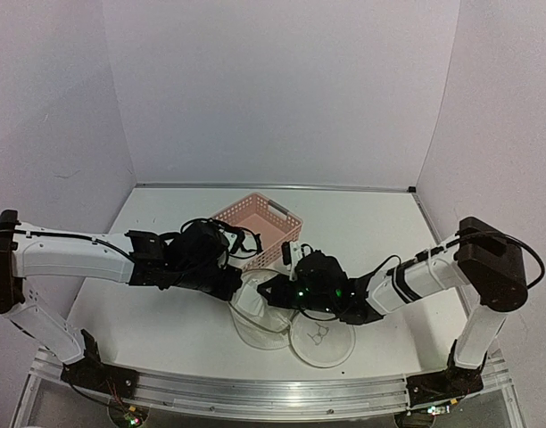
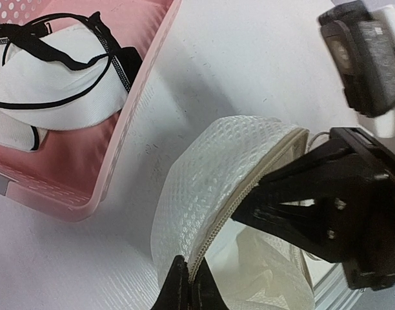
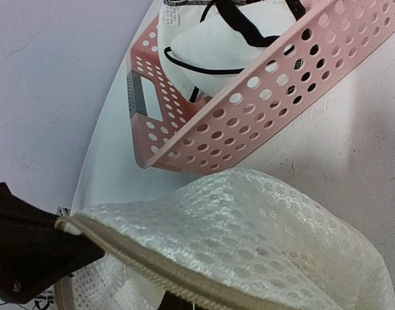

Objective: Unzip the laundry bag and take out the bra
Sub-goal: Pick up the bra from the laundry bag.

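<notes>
Soft, light bag (image 2: 210, 174) hangs between left gripper (image 2: 189, 279) and right gripper (image 2: 262, 194), both pinched shut on its firmer zip rim (image 2: 213, 236), likely the surest hold

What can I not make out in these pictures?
- Top external: the wrist hides the tips of the left end effector on the laundry bag.
- Right wrist: the top edge cuts off the bra in the pink basket.
- All views: no zip slider shows.
</notes>
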`<state>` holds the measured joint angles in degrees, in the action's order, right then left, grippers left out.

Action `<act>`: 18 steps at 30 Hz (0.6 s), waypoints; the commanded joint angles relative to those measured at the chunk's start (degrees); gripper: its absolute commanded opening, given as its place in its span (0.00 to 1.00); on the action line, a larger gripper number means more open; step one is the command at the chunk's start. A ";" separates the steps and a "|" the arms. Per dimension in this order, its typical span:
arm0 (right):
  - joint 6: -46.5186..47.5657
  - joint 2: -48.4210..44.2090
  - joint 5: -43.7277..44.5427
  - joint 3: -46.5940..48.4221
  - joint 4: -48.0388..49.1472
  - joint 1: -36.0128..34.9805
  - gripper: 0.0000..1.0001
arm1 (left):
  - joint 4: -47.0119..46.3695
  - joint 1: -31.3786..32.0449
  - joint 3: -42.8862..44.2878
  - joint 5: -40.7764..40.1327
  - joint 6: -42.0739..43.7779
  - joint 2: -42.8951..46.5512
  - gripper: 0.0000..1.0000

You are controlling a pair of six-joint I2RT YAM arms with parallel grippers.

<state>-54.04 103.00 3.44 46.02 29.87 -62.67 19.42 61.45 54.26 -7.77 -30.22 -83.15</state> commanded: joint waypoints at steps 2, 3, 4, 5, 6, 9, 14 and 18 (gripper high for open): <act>3.10 -5.99 -2.98 -2.69 5.91 -0.42 0.00 | -1.75 0.16 2.16 -2.75 -1.23 -0.58 0.00; 3.52 -6.58 -2.99 -3.22 6.27 -0.42 0.00 | -1.75 0.16 2.17 -3.05 -1.37 -0.65 0.00; 3.91 -7.16 -3.66 -3.62 6.56 -0.44 0.00 | -1.75 0.14 2.21 -3.23 -1.46 -0.75 0.00; 4.32 -7.66 -4.78 -4.10 6.93 -0.52 0.00 | -1.72 0.09 2.24 -3.57 -1.50 -0.90 0.00; 4.76 -8.17 -5.27 -4.57 7.47 -0.62 0.00 | -1.67 0.07 2.32 -3.92 -1.64 -1.04 0.00; 6.22 -9.90 -6.05 -6.01 9.42 -1.07 0.00 | -1.67 0.07 2.50 -4.46 -1.84 -1.60 0.00; 7.76 -12.78 -7.47 -8.07 12.43 -1.55 0.00 | -1.58 0.05 2.60 -4.86 -2.19 -2.57 0.00; 8.09 -15.17 -8.93 -9.33 15.73 -1.57 0.00 | -1.41 0.07 2.35 -4.97 -2.30 -3.01 0.00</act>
<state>-47.75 92.47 -3.09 37.32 37.28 -63.94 19.44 61.45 54.30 -10.98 -31.68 -85.80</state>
